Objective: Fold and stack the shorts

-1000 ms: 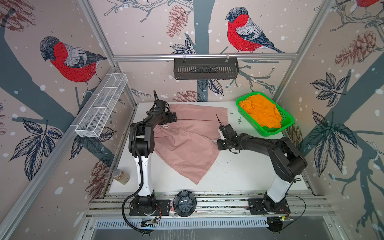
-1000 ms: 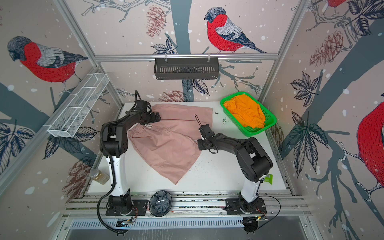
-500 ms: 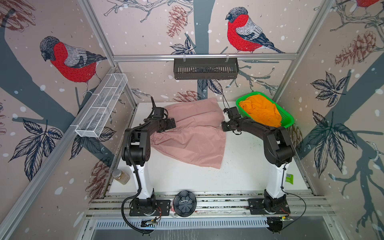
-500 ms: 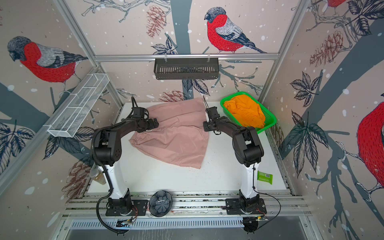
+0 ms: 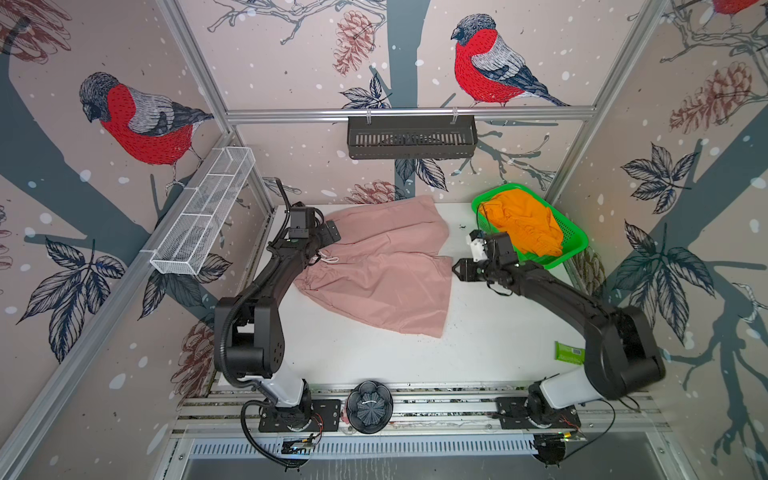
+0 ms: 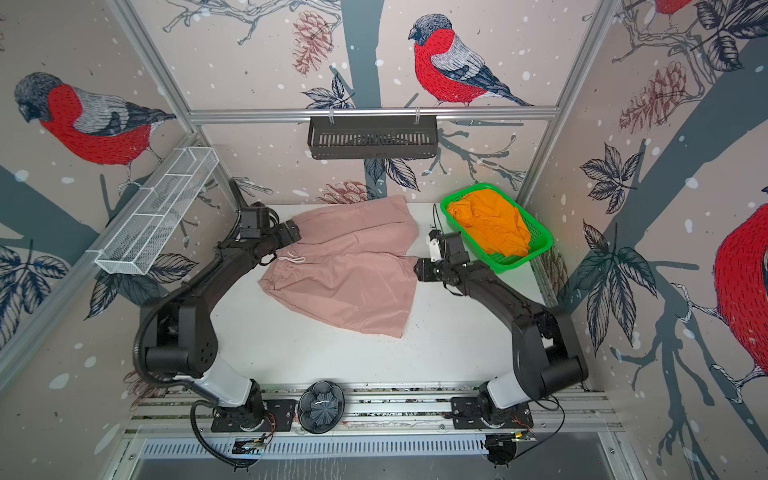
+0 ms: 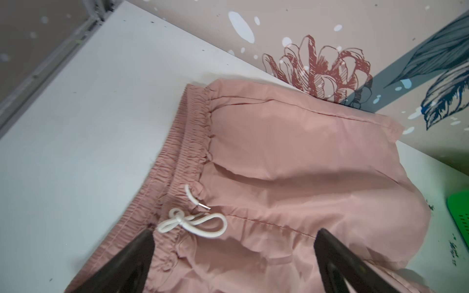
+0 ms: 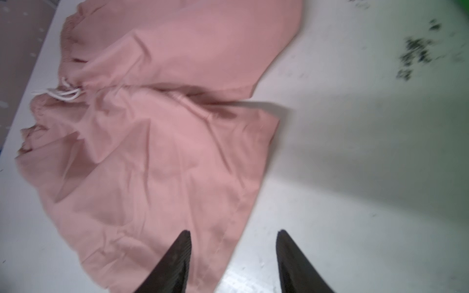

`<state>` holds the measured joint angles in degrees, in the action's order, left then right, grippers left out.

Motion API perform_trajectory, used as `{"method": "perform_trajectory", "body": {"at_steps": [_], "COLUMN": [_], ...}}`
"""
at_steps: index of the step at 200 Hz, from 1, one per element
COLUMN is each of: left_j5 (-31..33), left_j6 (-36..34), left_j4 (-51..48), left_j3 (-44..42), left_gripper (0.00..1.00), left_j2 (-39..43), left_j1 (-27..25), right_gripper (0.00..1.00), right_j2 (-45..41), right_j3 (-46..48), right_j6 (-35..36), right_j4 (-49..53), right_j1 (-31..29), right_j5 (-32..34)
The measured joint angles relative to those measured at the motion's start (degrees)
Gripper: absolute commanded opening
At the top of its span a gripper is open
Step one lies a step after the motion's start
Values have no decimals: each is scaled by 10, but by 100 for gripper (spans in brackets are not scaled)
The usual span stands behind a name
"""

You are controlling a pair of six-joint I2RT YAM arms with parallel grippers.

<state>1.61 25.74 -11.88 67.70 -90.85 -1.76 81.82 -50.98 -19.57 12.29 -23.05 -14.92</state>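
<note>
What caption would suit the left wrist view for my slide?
Open left gripper over the pink shorts, near their white drawstring, on the white table.

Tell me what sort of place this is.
Likely a robot lab cell: left arm and right arm bolted to a rail, aluminium frame with bullfinch wallpaper, pink shorts spread on the white table.

Left arm (image 5: 277, 271) partly hides pink shorts (image 5: 386, 270); right wrist view blurred.

surface: white table (image 5: 498, 340) | on it: pink shorts (image 5: 382, 270), green basket (image 5: 571, 232), green packet (image 5: 569, 352)
</note>
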Motion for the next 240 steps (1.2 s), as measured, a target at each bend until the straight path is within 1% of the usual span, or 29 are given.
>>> {"method": "perform_trajectory", "body": {"at_steps": [15,32,48,71,95,122,128,132,141,145,158,170,178,240], "left_j5": [4,-16,-27,-42,-32,-21,-17,-15,-14,-13,-14,-15,-15,-19], "left_j6": [18,46,70,87,100,104,104,104,104,104,104,104,104,87], "left_j4": [-6,-2,-5,1,5,14,18,21,26,27,33,45,53,89], "left_j3": [-50,-126,-188,-249,-292,-303,-303,-303,-303,-303,-303,-305,-306,-310], "left_gripper": [99,99,99,99,99,98,97,97,97,97,93,90,88,82], "left_j2": [48,106,151,203,224,216,211,207,198,193,179,169,161,115], "left_j1": [15,51,78,82,84,84,85,86,87,89,91,94,96,103], "right_gripper": [60,60,61,61,61,58,56,52,42,36,20,9,4,3], "right_j2": [-52,-94,-113,-121,-113,-85,-78,-75,-68,-64,-58,-57,-59,-125], "right_j3": [50,115,157,187,212,226,229,229,229,229,229,229,229,241], "right_j6": [-28,-65,-101,-145,-183,-207,-209,-209,-210,-209,-210,-210,-209,-207], "right_j4": [6,0,8,-5,-31,-63,-67,-69,-84,-89,-96,-100,-102,-80], "right_j1": [-52,-106,-144,-207,-245,-264,-266,-267,-267,-267,-267,-264,-262,-239], "right_j5": [0,10,22,45,64,77,78,81,86,89,92,97,99,115]}}
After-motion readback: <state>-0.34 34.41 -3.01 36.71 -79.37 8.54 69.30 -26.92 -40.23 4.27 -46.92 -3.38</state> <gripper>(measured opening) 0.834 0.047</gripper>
